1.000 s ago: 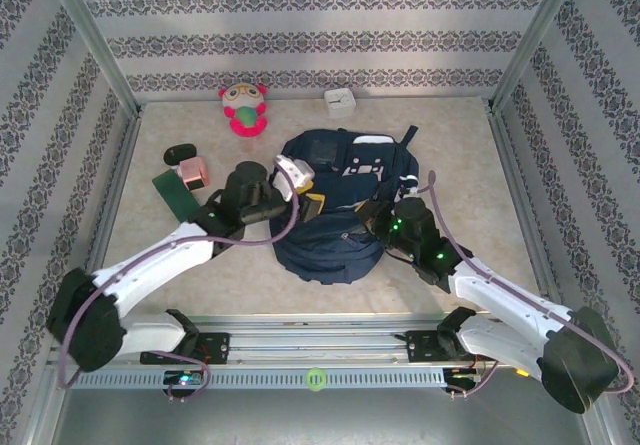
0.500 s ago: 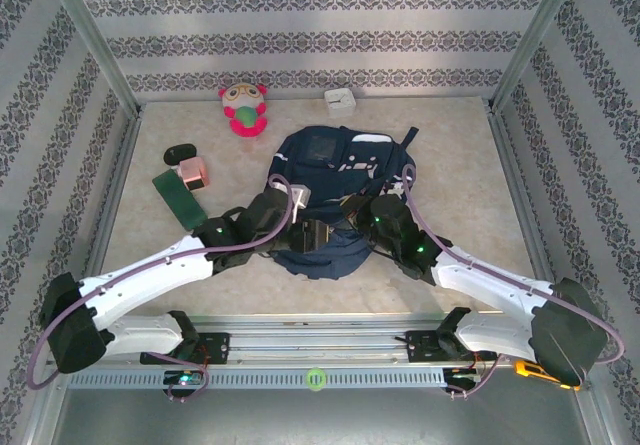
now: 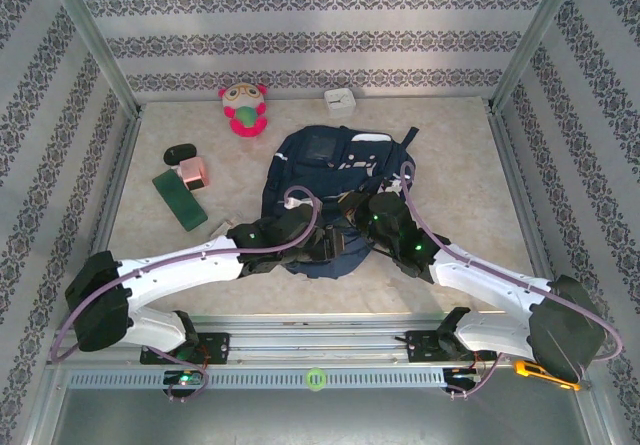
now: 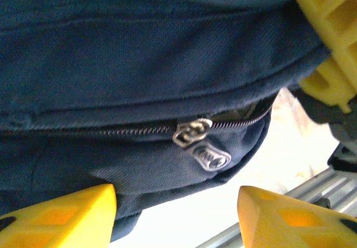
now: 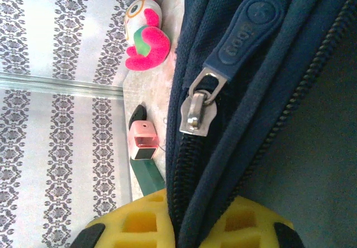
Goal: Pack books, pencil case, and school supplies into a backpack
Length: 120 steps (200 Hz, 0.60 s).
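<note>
Nearest the arm bases, both arms converge on the near edge of the large navy-blue fabric backpack, which lies flat in the middle of the pale desk. The left pincer is released: its yellow fingers stand apart just below the bag's seam, and the silver zip slider sits just beyond the gap. It appears lined up to work that zip. The right pincer is clenched on a fold of the backpack's fabric beside a second zip with a blue rubber pull tab. In my judgement it is bracing the cloth so a slider can run. Further left, well apart from the bag and not yet packed, lie the dark green flat rectangular piece and the pink blocky piece, close together, with a black oval object just behind. Against the far wall stand a pink-and-green plush toy and a small white box.
</note>
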Motion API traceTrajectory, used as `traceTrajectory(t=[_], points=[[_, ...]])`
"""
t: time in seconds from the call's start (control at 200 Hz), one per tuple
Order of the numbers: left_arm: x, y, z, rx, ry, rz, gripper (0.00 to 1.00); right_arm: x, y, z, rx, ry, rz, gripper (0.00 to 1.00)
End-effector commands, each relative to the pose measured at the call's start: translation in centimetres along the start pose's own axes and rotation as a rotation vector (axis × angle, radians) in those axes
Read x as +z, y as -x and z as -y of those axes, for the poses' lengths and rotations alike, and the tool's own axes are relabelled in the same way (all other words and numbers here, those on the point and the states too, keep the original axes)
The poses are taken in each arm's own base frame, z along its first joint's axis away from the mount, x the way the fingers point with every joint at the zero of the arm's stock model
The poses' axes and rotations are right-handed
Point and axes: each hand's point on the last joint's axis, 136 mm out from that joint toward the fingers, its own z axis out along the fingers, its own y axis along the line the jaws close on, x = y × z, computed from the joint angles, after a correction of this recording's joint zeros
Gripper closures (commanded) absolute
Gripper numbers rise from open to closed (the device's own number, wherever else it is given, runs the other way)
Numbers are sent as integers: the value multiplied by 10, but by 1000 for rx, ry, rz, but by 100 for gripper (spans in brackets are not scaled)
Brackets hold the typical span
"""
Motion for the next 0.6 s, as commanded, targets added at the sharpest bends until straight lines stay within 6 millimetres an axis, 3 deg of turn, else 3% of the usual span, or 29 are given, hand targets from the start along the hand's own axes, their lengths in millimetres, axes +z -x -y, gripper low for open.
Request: traceTrajectory(t=[0.0,0.145,0.365,0.595], points=[[0,22,22,-62,-49,97,39,-6,6,-55,-16,162,29,100],[5,29,18,-86,-22,134,41,-5,1,-57,-21,170,10,100],[4,31,-1,-93,48,172,66,-7,1,-60,-43,175,6,100],[1,31,0,-96,10,188,87,-7,1,-60,-48,173,3,100]])
